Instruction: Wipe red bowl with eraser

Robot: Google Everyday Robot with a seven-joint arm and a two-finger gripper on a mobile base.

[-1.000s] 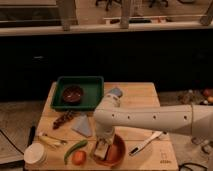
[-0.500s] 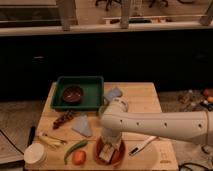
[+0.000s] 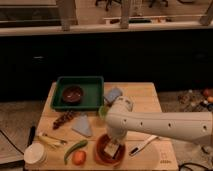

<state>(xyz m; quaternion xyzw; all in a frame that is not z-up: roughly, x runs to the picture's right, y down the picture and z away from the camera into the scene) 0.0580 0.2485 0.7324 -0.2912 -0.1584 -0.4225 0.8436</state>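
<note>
The red bowl (image 3: 101,156) sits at the front edge of the wooden table, orange-red and wide. My white arm reaches in from the right and bends down over it. My gripper (image 3: 112,146) hangs straight down inside the bowl. The eraser (image 3: 112,150), a small tan block with a pale face, sits at the gripper's tip, low in the bowl's right half. The arm hides the bowl's far rim.
A green tray (image 3: 95,84) at the back holds a small dark maroon bowl (image 3: 72,94). A grey-blue cloth (image 3: 82,125), a dark bunch (image 3: 64,119), a green pepper (image 3: 75,149), an orange fruit (image 3: 79,157), a white cup (image 3: 35,154) and a white utensil (image 3: 142,145) lie around.
The arm has shifted a little to the right over the bowl, and the eraser has moved with it from the bowl's left part toward its right half.
</note>
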